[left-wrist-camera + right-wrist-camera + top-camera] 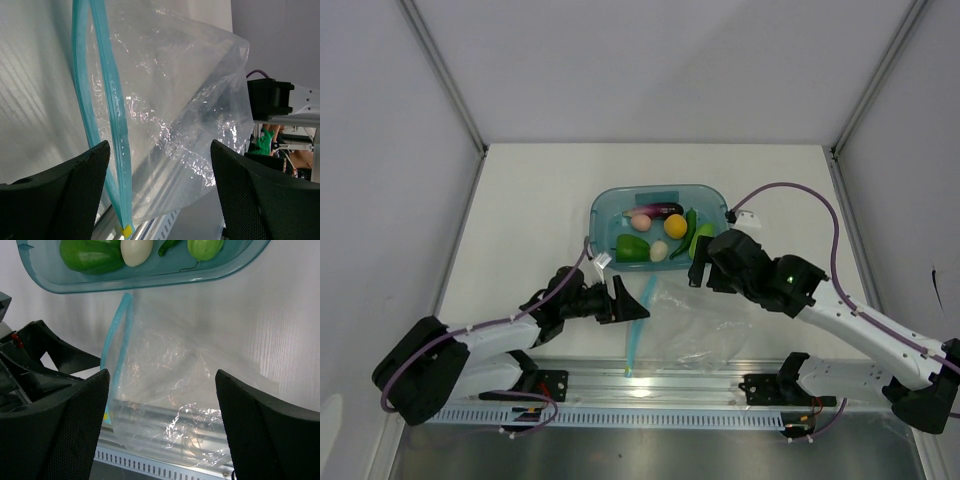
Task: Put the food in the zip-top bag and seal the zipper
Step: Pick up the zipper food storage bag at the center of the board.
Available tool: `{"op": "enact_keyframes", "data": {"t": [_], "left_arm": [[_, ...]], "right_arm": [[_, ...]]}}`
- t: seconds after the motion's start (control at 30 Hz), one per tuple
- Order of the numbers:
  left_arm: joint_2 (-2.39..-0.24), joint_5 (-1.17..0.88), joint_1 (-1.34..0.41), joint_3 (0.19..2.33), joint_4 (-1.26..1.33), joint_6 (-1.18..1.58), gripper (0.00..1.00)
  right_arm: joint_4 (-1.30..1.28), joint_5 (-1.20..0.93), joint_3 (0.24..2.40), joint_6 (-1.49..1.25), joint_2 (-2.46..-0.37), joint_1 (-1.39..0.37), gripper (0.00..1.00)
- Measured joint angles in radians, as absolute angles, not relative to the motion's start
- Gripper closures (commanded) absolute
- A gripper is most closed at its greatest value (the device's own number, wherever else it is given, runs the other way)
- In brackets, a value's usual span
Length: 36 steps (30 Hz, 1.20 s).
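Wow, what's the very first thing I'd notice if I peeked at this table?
Probably the blue-green tray in the middle of the table, holding bright toy food like the orange ball and purple eggplant. Right in front lies a shiny clear bag with a blue-green strip on its left edge, and the left pincer and right pincer are open beside it.

Surface [540, 230]: plain white, with faint streaky grain up close.
Tray [603, 205]: see-through teal.
Eggplant [667, 209]: deep purple.
Right ball [674, 227]: orange-yellow.
Left ball [640, 222]: pale pink.
Egg [659, 250]: cream.
Chunk [631, 247]: bright green.
Long vegetable [689, 222]: dark green.
Zip-top bag [705, 325]: clear, with white glints on its creases.
Zipper [634, 340]: light teal-blue.
Tab [127, 230]: yellow, at the zipper's near end.
Left claw [159, 165]: black, with finely dotted pads [75, 185].
Right claw [160, 395]: black, with the same dotted mesh.
Cables [782, 184]: purple.
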<state>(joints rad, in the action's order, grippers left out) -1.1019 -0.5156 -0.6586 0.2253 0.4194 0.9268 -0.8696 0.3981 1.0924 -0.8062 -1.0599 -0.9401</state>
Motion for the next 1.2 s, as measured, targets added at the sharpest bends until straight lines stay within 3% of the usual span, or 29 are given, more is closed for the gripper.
{"op": "enact_keyframes", "data": {"t": [0.33, 0.7, 0.93, 1.2], "left_arm": [[-1.213, -0.501, -0.712, 0.236, 0.505, 0.948, 0.25], [-1.227, -0.532, -0.735, 0.239, 0.608, 0.997, 0.49], [-1.235, -0.558, -0.738, 0.240, 0.649, 1.023, 0.72], [-1.234, -0.572, -0.738, 0.251, 0.645, 1.024, 0.80]], "right_arm": [[-0.920, 0.395, 1.080, -0.815, -1.042, -0.940, 0.12], [-0.868, 0.311, 0.878, -0.886, -1.078, -0.953, 0.13], [-0.772, 0.260, 0.813, -0.910, -1.125, -0.957, 0.13], [-0.685, 0.223, 0.795, -0.931, -1.135, -0.961, 0.13]]}}
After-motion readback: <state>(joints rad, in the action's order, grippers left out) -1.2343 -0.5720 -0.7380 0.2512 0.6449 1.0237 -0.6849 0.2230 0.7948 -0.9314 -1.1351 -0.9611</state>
